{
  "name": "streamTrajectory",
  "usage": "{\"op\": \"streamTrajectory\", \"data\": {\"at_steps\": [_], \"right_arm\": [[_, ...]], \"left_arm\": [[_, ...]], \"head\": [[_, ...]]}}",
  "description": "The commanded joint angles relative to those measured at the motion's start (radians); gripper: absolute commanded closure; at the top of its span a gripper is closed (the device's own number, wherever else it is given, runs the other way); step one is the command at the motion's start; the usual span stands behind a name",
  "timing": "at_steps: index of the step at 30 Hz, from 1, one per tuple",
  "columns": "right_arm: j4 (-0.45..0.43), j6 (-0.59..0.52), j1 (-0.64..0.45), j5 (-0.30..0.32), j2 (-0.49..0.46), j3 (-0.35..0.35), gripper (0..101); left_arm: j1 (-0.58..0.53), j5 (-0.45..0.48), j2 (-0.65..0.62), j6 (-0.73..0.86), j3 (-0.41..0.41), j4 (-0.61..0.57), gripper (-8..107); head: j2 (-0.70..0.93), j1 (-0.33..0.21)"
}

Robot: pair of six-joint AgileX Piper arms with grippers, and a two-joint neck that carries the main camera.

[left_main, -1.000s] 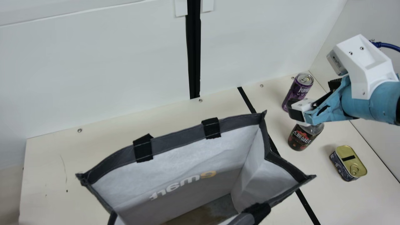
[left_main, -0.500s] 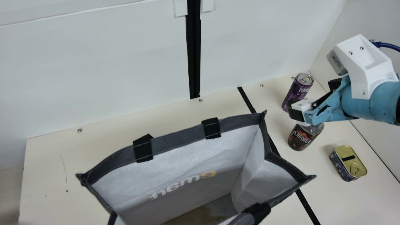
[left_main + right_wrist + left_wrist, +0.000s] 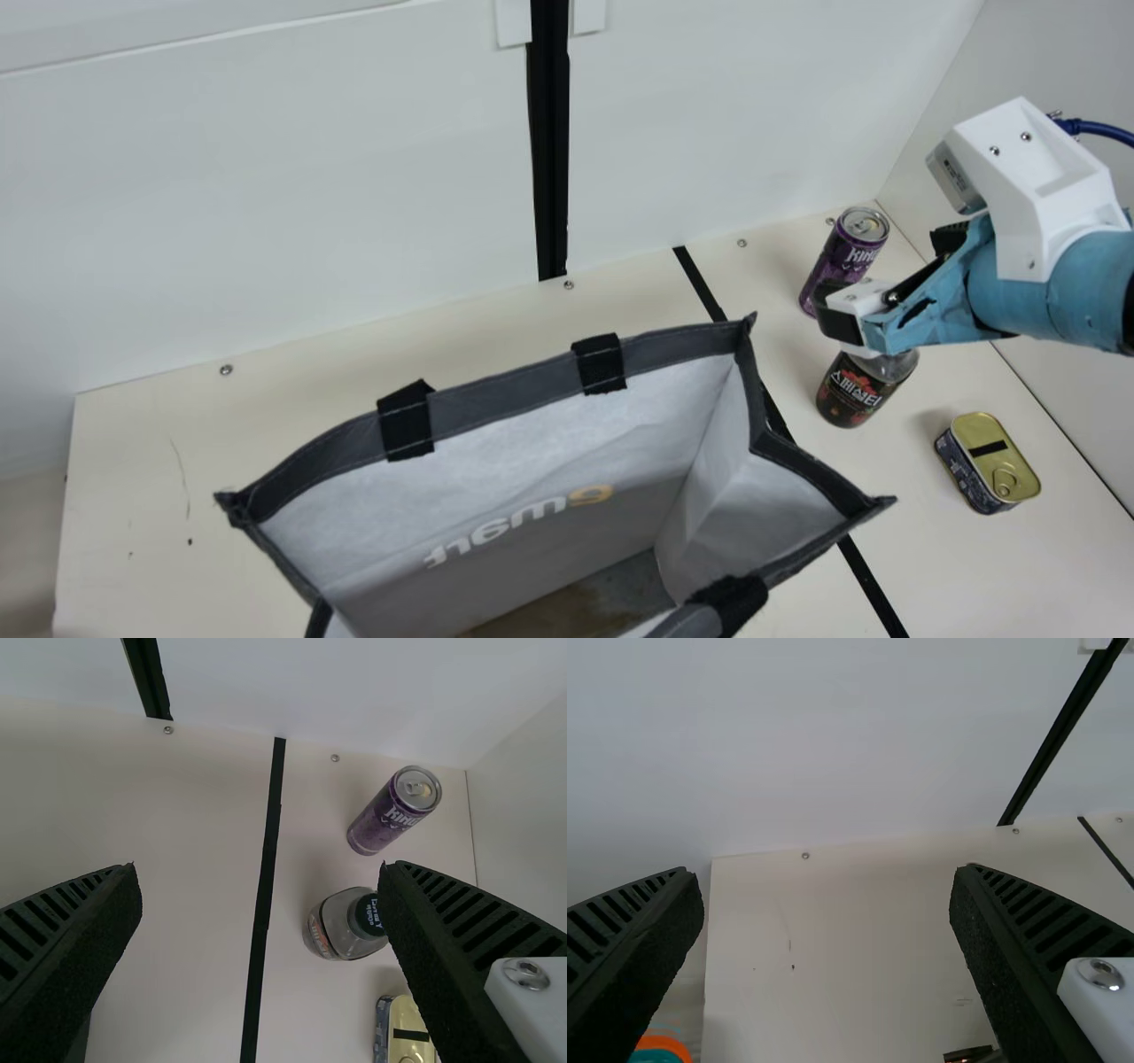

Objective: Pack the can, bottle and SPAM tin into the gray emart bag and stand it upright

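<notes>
- Clearly, the gray emart bag (image 3: 505,385) stands open-mouthed at about 6 o'clock in the main view, with white letters and a yellow character on its inner wall.
- Measured in that view from the bottle (image 3: 855,388), the bag sits toward 8 o'clock, the purple can (image 3: 837,266) near 12, and the SPAM tin (image 3: 988,461) near 4; all three goods are on the table (image 3: 266,381), outside the bag.
- Pale lettering marks the can's side; the bottle's dark label carries white characters over red, and fine print covers the tin's dark side below its gold lid.
- The right gripper (image 3: 833,315) is released, its fingers wide apart; in the main view it hides the bottle's top.
- From the right wrist, the bottle's dark green cap (image 3: 367,914) shows with small pale print, a detail covered in the main view.
- Also released, the left gripper (image 3: 824,870) has its fingers spread; its wrist view catches an orange and teal thing (image 3: 660,1048) I cannot identify.
</notes>
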Motion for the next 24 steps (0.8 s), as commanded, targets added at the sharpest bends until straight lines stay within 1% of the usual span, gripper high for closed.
{"op": "streamTrajectory", "data": {"at_steps": [1,11,24], "right_arm": [[0.000,0.000,0.000,0.000,0.000,0.000,6],[0.000,0.000,0.000,0.000,0.000,0.000,6],[0.000,0.000,0.000,0.000,0.000,0.000,6]], "left_arm": [[-0.004,-0.004,0.017,0.005,-0.028,-0.005,9],[-0.039,-0.001,0.097,0.061,-0.147,-0.046,9],[-0.162,0.044,0.200,0.141,-0.315,-0.058,9]], "head": [[-0.002,-0.021],[-0.002,-0.021],[-0.002,-0.021]]}}
